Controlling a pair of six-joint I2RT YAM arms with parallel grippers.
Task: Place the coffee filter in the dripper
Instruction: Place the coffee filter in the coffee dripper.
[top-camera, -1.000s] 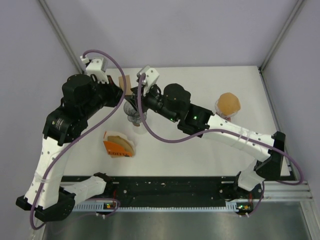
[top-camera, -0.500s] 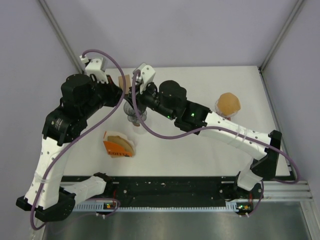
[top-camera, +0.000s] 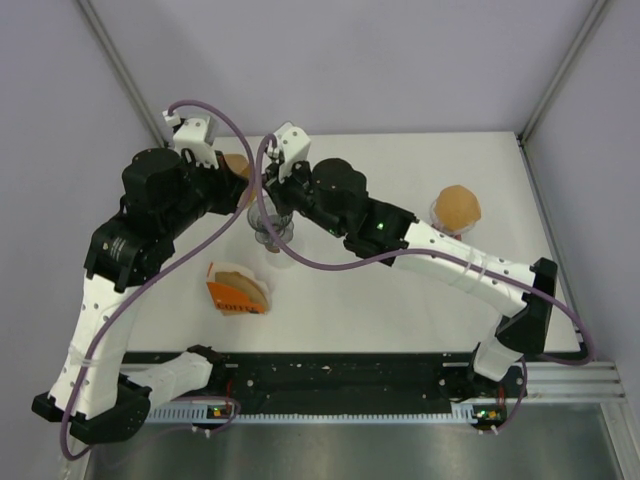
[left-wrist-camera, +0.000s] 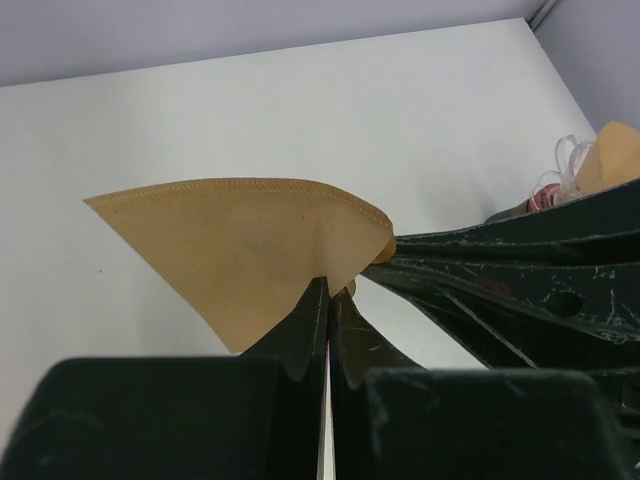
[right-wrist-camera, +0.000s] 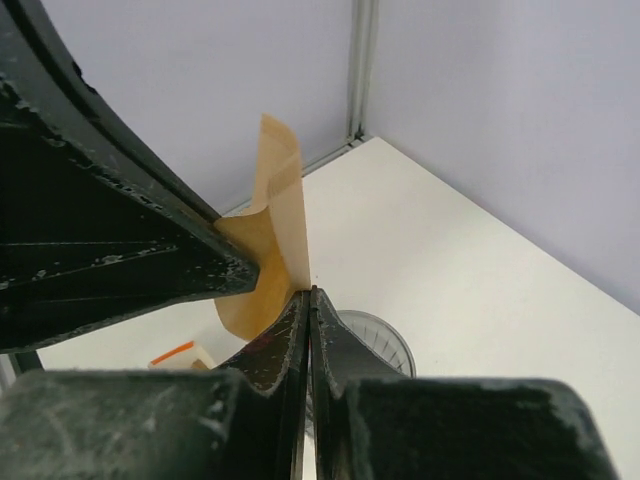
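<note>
White worktop (top-camera: 420, 300) at its far left carries the glass dripper (top-camera: 268, 228), with the coffee filter (left-wrist-camera: 240, 235) aloft just above and behind it. The left end effector (left-wrist-camera: 326, 292) is clamped shut on the filter's lower edge, and the right end effector (right-wrist-camera: 308, 293) is pinched shut on its corner.

Bright even light, faint shadows, left pincer (left-wrist-camera: 327, 292) fg blurry

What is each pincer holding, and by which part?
Both are shut on the one filter. The left pincer pinches its lower edge as seen in the left wrist view; the right pincer pinches the corner close beside that.
</note>
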